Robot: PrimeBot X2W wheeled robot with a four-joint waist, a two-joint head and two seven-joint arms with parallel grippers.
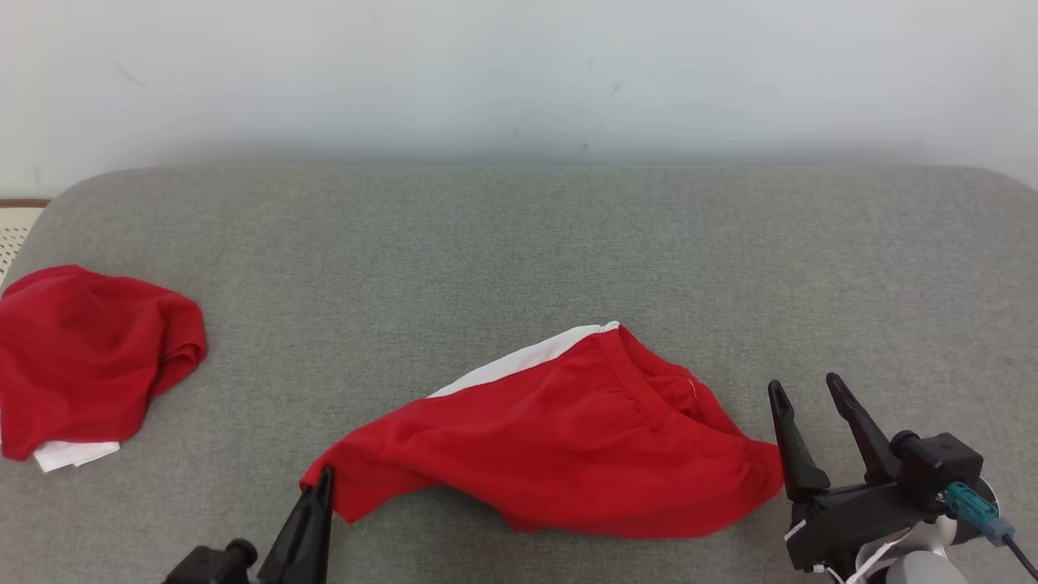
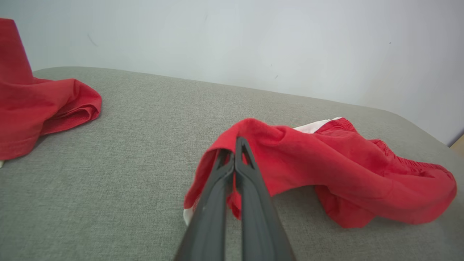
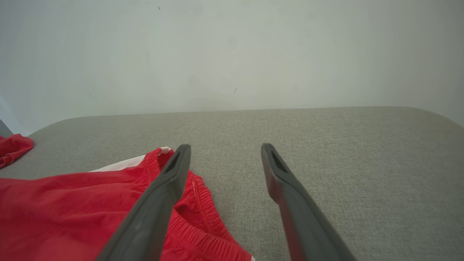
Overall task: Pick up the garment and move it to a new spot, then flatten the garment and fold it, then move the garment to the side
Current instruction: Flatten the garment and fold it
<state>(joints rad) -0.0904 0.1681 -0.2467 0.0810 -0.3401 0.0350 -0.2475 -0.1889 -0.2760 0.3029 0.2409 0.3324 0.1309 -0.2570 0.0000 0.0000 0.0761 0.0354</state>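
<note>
A pale wall [image 1: 519, 73] stands behind a grey fabric-covered surface [image 1: 519, 243] with rounded far corners. The garment [image 1: 568, 438], a pair of red shorts, lies crumpled at the near middle of the surface and stretches from left to right. A white strip [image 1: 527, 361] runs along its far edge, and its gathered waistband [image 3: 203, 210] is at the right end. A second red garment [image 1: 81, 357] sits bunched at the far left, well apart from the first, with a white patch [image 1: 77, 454] showing at its near edge. The right gripper [image 1: 805, 383] is at the near right, just beside the waistband end of the shorts. Its jaws stand wide apart with nothing between them, and whether its left finger touches the cloth cannot be told. The left gripper [image 1: 326, 474] is at the near left, its jaws closed on the left corner of the shorts, which is raised a little off the surface.
</note>
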